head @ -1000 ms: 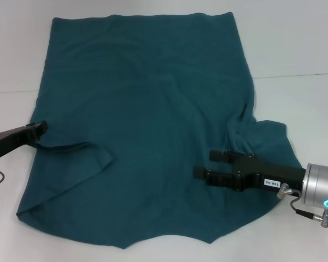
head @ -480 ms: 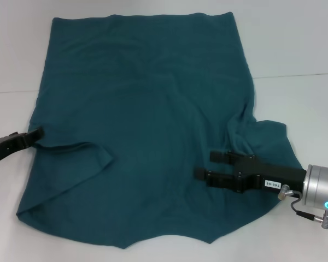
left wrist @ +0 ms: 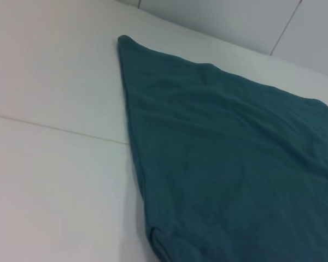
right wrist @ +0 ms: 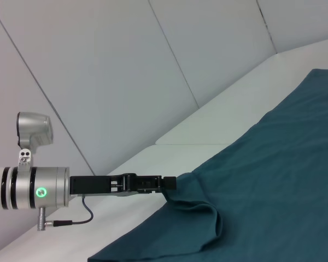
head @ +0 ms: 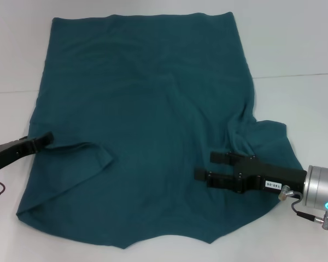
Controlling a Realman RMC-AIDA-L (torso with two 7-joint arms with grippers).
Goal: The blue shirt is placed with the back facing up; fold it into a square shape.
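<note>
The blue shirt (head: pixel 147 120) lies spread on the white table, plain side up, with its left sleeve (head: pixel 85 153) folded inward. My left gripper (head: pixel 46 137) reaches in low from the left, its tip at the shirt's left edge beside that sleeve fold. It also shows in the right wrist view (right wrist: pixel 168 183), touching the cloth edge. My right gripper (head: pixel 204 165) is open and empty, hovering over the shirt's near right part, by the rumpled right sleeve (head: pixel 262 134). The left wrist view shows the shirt's left edge (left wrist: pixel 235 164).
The white table (head: pixel 295 49) extends around the shirt, with a seam line across it at mid height. The shirt's neckline lies close to the table's front. A white wall (right wrist: pixel 126 65) rises behind the left arm.
My left gripper's tip has dropped lower along the shirt's left edge and pushed right, up to the sleeve fold. The right arm and the shirt have not moved.
</note>
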